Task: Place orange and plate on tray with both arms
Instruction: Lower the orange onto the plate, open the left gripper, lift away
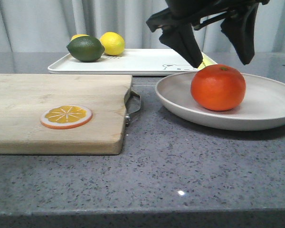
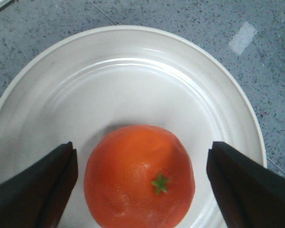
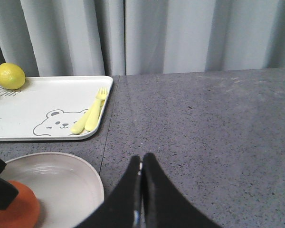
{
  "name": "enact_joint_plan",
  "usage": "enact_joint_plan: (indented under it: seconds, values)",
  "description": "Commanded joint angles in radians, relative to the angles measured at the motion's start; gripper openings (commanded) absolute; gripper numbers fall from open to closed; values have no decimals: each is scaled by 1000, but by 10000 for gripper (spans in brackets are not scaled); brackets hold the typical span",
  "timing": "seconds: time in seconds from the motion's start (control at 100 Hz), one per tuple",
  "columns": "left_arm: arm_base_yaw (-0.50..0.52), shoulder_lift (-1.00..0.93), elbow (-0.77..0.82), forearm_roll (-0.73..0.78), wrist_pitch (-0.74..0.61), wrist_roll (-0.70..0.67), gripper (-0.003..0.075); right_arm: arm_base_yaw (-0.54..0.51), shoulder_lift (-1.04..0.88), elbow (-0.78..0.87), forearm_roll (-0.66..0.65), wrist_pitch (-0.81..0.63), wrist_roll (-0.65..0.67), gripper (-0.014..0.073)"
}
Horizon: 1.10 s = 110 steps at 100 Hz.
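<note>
Orange fruit (image 1: 218, 88): one, on one plate (image 1: 256, 111).

- The orange (image 1: 218, 87) lay in the plate (image 1: 266, 111).
- The tray (image 1: 142, 64) lay behind the plate.
- The cutting board (image 1: 47, 109) lay left of the plate.

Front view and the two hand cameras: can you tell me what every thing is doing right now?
orange: whole, sitting in the plate, not gripped.
plate: on the counter, not on the tray.
tray: holds an avocado, lemons, yellow cutlery.
left gripper: open, fingers either side of the orange.
right gripper: shut, empty.
orange slice: flat on the cutting board.
</note>
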Motion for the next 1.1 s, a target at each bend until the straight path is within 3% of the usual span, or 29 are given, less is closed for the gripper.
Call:
enact_joint_plan:
  seconds: [0.0, 0.12, 0.38, 0.69, 1.09]
  values:
    - [-1, -89, -37, -2, -33, 5, 455, -7, 12, -36, -14, -77, 0, -61]
    - [-1, -117, -37, 4, -59, 5, 330, -7, 12, -36, -14, -77, 0, -61]
    - [-1, -186, -26, 15, -77, 5, -20, -7, 12, -36, -14, -77, 0, -61]
    - [-1, -319, 136, 41, -147, 5, -19, -7, 12, -36, -14, -70, 0, -61]
    - [1, -628, 631, 41, -398, -22, -19, -7, 12, -36, -14, -73, 0, -61]
